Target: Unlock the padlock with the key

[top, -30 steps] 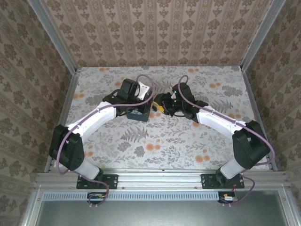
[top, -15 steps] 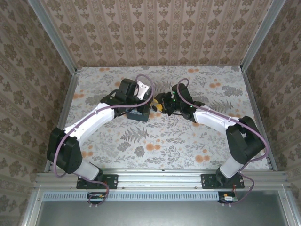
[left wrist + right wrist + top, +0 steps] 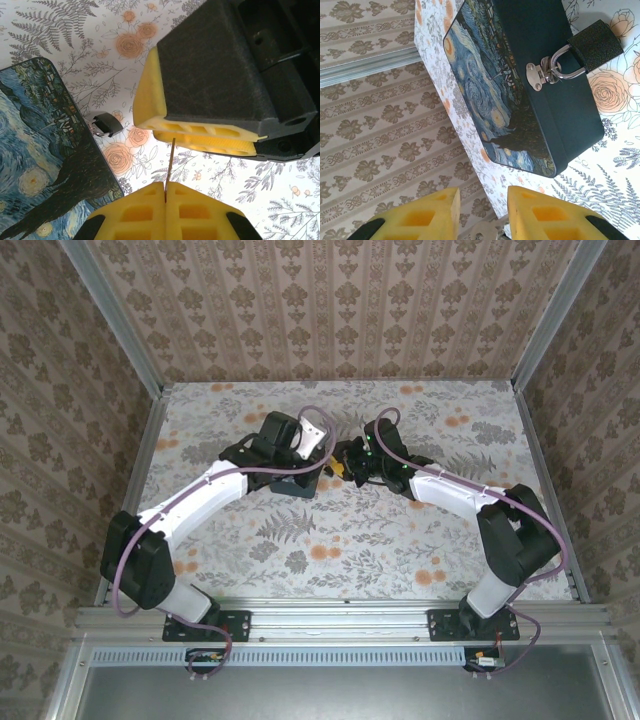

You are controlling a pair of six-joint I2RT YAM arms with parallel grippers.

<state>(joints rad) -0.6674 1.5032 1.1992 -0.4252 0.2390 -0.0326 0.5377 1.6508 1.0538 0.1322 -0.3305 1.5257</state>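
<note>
In the shut left pincer (image 3: pixel 165 190) the key (image 3: pixel 170 162) shows edge-on, a sliver; right pincer (image 3: pixel 482 194) stands half-open.

left gripper (image 3: pixel 165 192) shifted slightly right, right gripper (image 3: pixel 483 194) edged left toward it, right elbow swung left.

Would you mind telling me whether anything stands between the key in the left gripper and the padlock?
No. A yellow finger of the right gripper sits directly ahead of the key pinched in the left gripper. The padlock lies off to the side, by the box, with bare table between.
</note>
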